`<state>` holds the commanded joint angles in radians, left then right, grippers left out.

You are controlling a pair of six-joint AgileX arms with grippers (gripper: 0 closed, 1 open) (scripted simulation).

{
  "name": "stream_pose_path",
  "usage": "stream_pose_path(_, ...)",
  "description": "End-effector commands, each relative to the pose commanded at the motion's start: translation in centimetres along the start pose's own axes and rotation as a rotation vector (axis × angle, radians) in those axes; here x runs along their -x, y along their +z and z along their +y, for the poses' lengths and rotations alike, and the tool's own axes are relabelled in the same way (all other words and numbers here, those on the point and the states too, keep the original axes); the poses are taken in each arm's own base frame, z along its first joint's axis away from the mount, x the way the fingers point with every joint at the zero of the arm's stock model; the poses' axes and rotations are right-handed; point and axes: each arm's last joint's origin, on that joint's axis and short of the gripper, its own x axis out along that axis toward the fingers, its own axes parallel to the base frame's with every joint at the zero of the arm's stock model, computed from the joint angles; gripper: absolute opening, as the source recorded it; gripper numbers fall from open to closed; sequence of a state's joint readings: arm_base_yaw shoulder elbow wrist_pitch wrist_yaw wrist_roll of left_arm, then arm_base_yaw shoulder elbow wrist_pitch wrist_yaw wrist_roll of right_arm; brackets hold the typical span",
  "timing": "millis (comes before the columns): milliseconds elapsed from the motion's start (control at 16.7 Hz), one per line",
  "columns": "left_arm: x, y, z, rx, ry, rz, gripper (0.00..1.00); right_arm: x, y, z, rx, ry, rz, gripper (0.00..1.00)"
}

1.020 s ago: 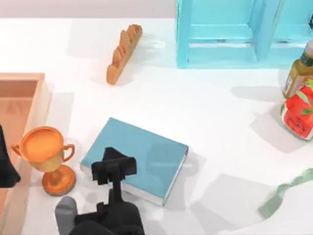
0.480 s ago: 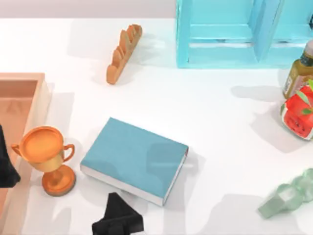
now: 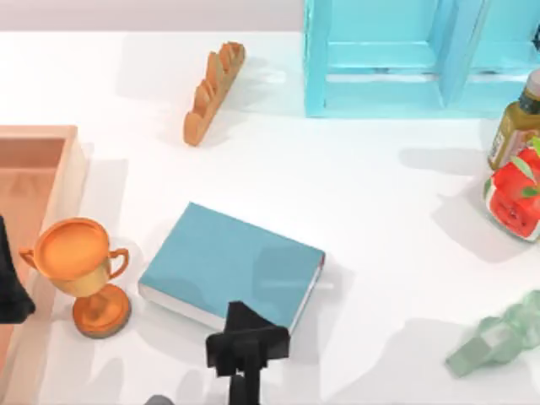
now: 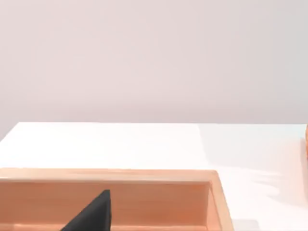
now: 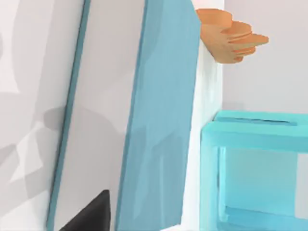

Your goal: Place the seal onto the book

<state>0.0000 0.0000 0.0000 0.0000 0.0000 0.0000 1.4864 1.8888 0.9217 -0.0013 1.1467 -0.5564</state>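
Note:
The teal-blue book (image 3: pixel 228 266) lies flat at the table's front centre, its white page edges (image 5: pixel 101 120) close in the right wrist view. My right gripper (image 3: pixel 246 344) comes up from the bottom edge of the top view and hangs at the book's near right edge, partly over it. I cannot see what, if anything, it holds. The seal is hidden or out of view. My left gripper (image 3: pixel 8 287) is parked at the far left, over the wooden tray (image 4: pixel 144 175).
An orange trophy (image 3: pixel 80 270) stands just left of the book, beside the wooden tray (image 3: pixel 42 133). An orange rack (image 3: pixel 213 91) and a light-blue shelf frame (image 3: pixel 380 63) sit at the back. A bottle (image 3: pixel 513 126), a red watermelon-patterned item and a pale green object (image 3: pixel 502 337) are at the right.
My right gripper left the book's near left part, dropped back to the frame's bottom edge, then came up farther right at the book's near edge. The pale green object stayed where it was.

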Motion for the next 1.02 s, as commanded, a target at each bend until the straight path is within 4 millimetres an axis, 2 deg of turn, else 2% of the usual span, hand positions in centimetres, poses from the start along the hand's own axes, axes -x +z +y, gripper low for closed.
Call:
stream_pose_path(180,0.0,0.0,0.0,0.000,0.000,0.000,1.00,-2.6,-5.5,-2.4,-0.118,0.111,0.064,1.00)
stream_pose_path(420,0.0,0.0,0.0,0.000,0.000,0.000,1.00,-4.3,-15.2,-4.8,-0.412,0.247,0.151,1.00)
stream_pose_path(600,0.0,0.0,0.0,0.000,0.000,0.000,1.00,-3.5,-21.8,-6.0,-0.730,0.258,0.158,1.00)
stream_pose_path(720,0.0,0.0,0.0,0.000,0.000,0.000,1.00,-2.3,-25.3,-6.6,-0.956,0.194,0.117,1.00)
stream_pose_path(840,0.0,0.0,0.0,0.000,0.000,0.000,1.00,-1.0,-28.1,-7.0,-1.153,0.082,0.052,1.00)
stream_pose_path(1020,0.0,0.0,0.0,0.000,0.000,0.000,1.00,0.6,-31.1,-6.9,-1.352,-0.109,-0.039,1.00)
